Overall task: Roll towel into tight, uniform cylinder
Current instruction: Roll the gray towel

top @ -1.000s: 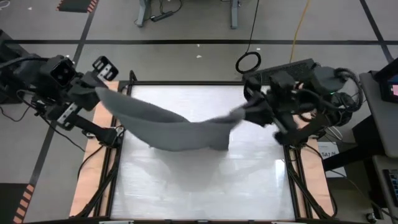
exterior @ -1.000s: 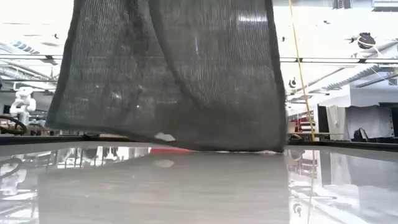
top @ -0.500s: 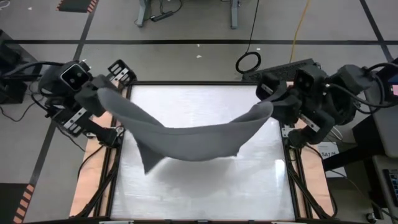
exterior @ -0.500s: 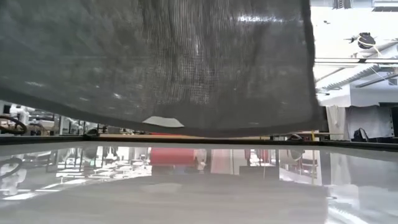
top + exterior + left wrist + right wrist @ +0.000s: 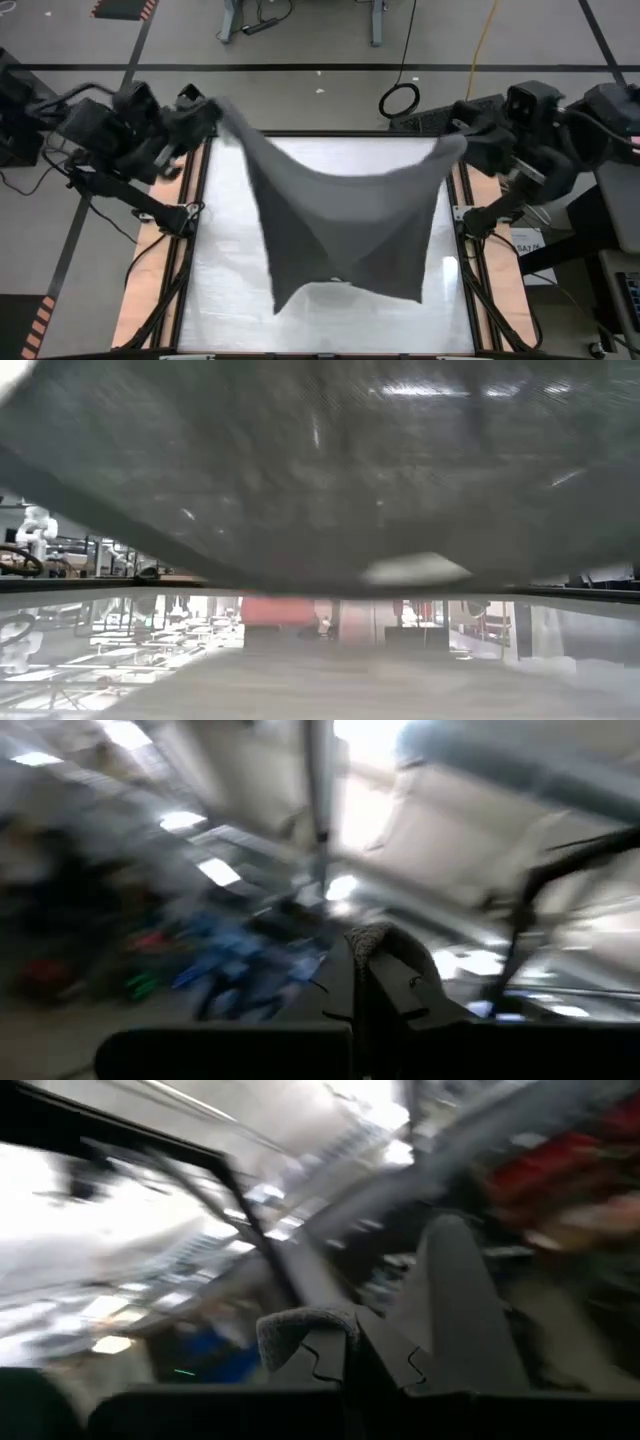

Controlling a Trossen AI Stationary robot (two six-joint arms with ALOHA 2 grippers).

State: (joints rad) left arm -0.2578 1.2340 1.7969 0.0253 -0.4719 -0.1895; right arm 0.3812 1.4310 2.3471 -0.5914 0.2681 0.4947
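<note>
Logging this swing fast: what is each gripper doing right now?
Left gripper: shut on a corner of the towel, held up at the table's far left.
Right gripper: shut on the towel's other corner, far right.

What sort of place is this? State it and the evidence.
Probably a robotics lab or workshop: two arms hold a towel over a framed table, tape lines mark the floor, and a small white robot stands beyond.

The table [image 5: 230, 290] has a pale, glossy top that mirrors the room lights, framed by dark rails with light wooden strips along both sides. Nothing rests on its surface.
</note>
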